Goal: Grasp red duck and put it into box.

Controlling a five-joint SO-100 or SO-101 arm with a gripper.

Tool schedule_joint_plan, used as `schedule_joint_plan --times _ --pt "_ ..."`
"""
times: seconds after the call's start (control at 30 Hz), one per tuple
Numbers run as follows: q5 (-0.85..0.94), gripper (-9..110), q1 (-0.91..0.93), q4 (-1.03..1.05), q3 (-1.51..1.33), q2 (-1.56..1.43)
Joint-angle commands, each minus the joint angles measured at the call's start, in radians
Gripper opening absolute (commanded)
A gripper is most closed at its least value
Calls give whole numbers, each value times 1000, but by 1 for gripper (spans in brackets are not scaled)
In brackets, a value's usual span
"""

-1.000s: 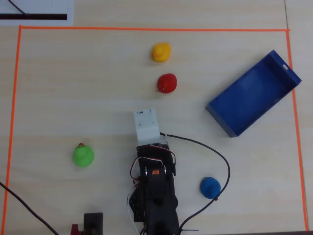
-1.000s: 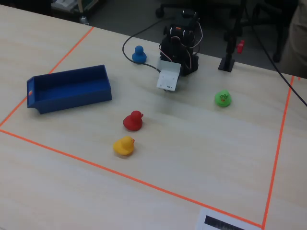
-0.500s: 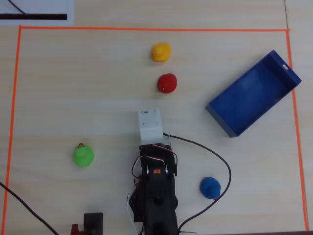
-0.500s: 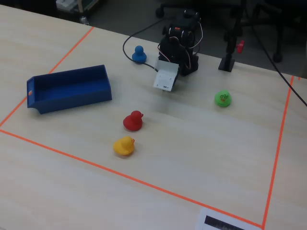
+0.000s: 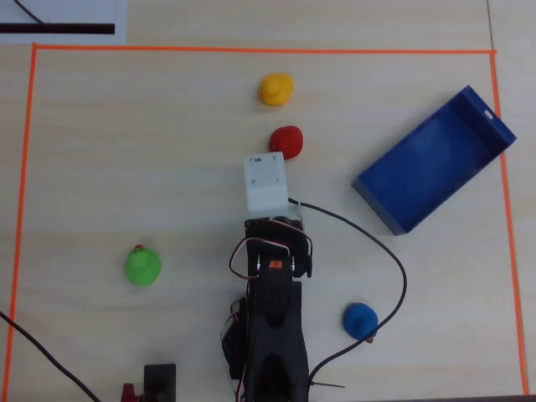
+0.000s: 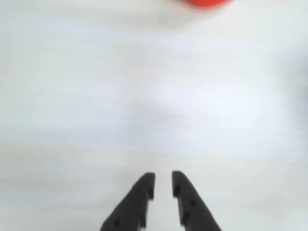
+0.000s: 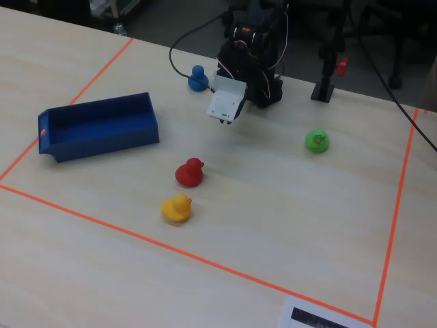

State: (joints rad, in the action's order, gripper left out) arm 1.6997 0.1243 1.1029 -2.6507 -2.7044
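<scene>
The red duck sits on the pale table just beyond the white camera housing on my wrist; in the fixed view the red duck is in front of the arm. In the wrist view only the red duck's lower edge shows at the top, right of centre. My gripper is empty, its black fingers nearly together with a narrow slit, well short of the duck. The fingers are hidden under the housing in the overhead view. The dark blue box lies empty at the right, seen at the left in the fixed view.
A yellow duck sits just beyond the red one. A green duck is at the left and a blue duck by the arm's cable at the lower right. Orange tape frames the work area. A black stand is behind.
</scene>
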Motion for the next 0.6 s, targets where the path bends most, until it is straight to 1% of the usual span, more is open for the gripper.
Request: schedule_joint_plan --times 0.0,0.03,0.23,0.4,0.57 --pt "29 0 26 -3 225 181" --pt "32 0 35 -6 261 222" --pt "60 12 77 -71 407 430" --pt "61 18 95 -114 518 597" --pt "77 24 120 -213 629 785"
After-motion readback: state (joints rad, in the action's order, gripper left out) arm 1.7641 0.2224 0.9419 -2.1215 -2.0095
